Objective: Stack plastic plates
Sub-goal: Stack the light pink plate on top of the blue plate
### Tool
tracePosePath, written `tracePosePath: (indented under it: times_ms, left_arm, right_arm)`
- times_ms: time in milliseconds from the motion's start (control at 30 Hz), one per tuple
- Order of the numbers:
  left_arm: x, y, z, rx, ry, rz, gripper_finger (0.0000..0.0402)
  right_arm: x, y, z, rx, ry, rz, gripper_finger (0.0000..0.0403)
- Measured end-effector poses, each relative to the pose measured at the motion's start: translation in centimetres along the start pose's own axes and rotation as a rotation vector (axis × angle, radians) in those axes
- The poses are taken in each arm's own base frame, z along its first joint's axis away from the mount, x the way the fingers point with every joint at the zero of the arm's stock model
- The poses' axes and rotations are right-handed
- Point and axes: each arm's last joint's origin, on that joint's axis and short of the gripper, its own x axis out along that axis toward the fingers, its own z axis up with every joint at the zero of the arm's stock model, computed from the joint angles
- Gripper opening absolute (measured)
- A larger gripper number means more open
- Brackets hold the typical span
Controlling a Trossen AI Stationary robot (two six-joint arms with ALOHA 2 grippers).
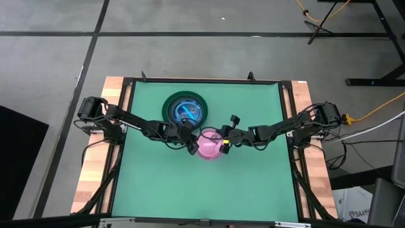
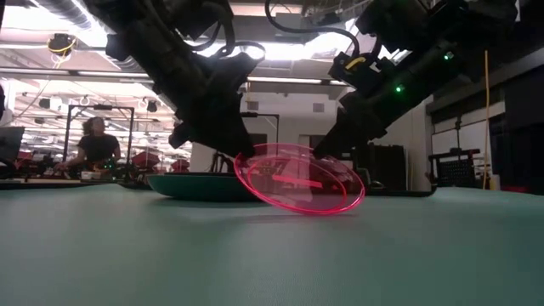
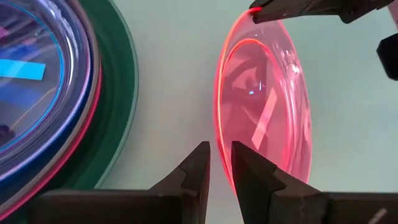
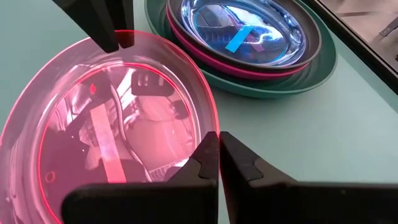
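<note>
From above, the left gripper (image 1: 190,144) and right gripper (image 1: 225,143) meet at the translucent pink plate (image 1: 209,145), 1 on each side. The stack of plates (image 1: 184,109) sits just beyond the left gripper.

From table height, the pink plate (image 2: 297,178) is tilted, with 1 edge on the table (image 2: 272,255).

In the left wrist view, the fingers are slightly open around the pink rim (image 3: 219,124).

In the right wrist view, the fingers are clamped on the rim. The stack (image 4: 249,43) lies ahead, past the plate.

High view: overhead, looking straight down on the whole table (image 1: 158,183). Low view: table height, level, facing the room. Both wrist views: close, sharing the translucent pink plate (image 3: 267,112).
</note>
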Motion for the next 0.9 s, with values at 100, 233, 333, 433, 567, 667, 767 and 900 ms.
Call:
tracePosePath:
  times_ms: [100, 233, 333, 433, 567, 667, 767, 900]
  left_arm:
    - [0.00, 0.00, 0.00, 0.001, 0.000, 0.000, 0.0060]
    - [0.00, 0.00, 0.00, 0.003, 0.000, 0.000, 0.0058]
    - [0.00, 0.00, 0.00, 0.003, 0.000, 0.000, 0.0047]
    - [0.00, 0.01, 0.01, 0.003, 0.000, 0.001, 0.0028]
    - [0.00, 0.05, -0.02, 0.004, 0.002, 0.006, 0.0005]
    - [0.00, 0.05, -0.03, 0.004, 0.002, 0.006, 0.0004]
    - [0.00, 0.05, -0.02, 0.004, 0.002, 0.006, 0.0004]
    - [0.00, 0.01, 0.02, 0.003, -0.002, 0.002, 0.0002]
  right_arm:
    - [0.00, 0.00, 0.00, 0.000, 0.000, 0.000, 0.0000]
    - [0.00, 0.00, 0.00, 0.000, 0.000, 0.000, 0.0000]
    - [0.00, 0.00, 0.00, 0.000, 0.000, 0.000, 0.0000]
    - [0.00, 0.00, 0.00, 0.000, 0.000, 0.000, 0.0000]
    - [0.00, 0.00, 0.00, 0.001, 0.000, 0.000, 0.0000]
    - [0.00, 0.00, 0.00, 0.005, 0.000, 0.000, 0.0001]
    - [0.00, 0.00, 0.00, 0.006, 0.000, 0.000, 0.0007]
    - [0.00, 0.00, 0.02, 0.007, -0.002, 0.001, 0.0031]
